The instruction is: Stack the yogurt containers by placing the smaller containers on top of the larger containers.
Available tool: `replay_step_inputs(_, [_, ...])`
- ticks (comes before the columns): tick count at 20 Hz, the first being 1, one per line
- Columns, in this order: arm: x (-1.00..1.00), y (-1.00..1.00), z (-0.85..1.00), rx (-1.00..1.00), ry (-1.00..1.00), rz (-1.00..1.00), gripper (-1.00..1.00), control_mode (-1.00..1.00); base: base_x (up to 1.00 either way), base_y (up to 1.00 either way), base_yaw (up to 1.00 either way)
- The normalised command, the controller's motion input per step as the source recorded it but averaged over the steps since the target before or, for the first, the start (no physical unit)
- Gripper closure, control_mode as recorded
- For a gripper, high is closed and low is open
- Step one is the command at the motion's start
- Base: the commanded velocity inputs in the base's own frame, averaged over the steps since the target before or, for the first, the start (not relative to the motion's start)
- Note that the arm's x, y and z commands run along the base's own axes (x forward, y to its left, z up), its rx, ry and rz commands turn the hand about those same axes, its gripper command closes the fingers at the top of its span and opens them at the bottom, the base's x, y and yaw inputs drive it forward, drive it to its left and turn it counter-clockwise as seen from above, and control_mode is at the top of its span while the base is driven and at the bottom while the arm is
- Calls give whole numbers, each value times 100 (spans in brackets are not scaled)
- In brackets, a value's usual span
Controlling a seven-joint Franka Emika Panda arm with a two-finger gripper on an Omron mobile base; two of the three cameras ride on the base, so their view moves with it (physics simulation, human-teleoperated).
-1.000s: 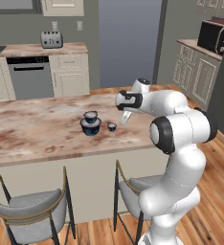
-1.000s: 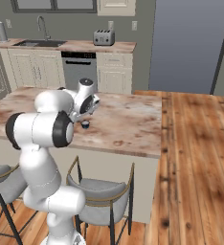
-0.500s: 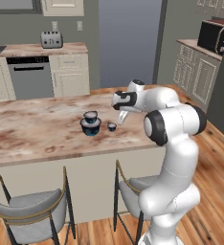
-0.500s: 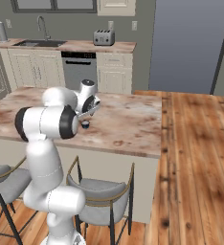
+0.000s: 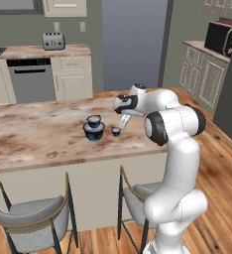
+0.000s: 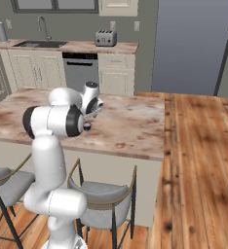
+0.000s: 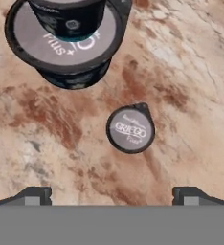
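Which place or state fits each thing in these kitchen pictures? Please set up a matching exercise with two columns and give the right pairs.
Column one:
1. medium container
2. widest container
3. tiny container
4. gripper

Column two:
A. alone on the island top, apart from the others
B. open, above the counter
C. stacked on another container
D. bears another container on its lid

Pairs: 1-C, 2-D, 3-A, 4-B
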Motion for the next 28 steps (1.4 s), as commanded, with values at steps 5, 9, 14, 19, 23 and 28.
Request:
replay_step_inputs(5, [29,0,-26,0,0,0,-100,-100,0,0,0])
replay_step_inputs(9, [30,1,-22,0,0,2,-100,-100,0,0,0])
replay_step_inputs(14, [29,6,-20,0,1,2,-100,-100,0,0,0])
replay_step_inputs(19, [27,7,-17,0,3,2,-100,-100,0,0,0])
replay_step_inputs(23, [20,8,-15,0,4,2,-100,-100,0,0,0])
replay_step_inputs(28, [8,4,-7,0,6,0,-100,-100,0,0,0])
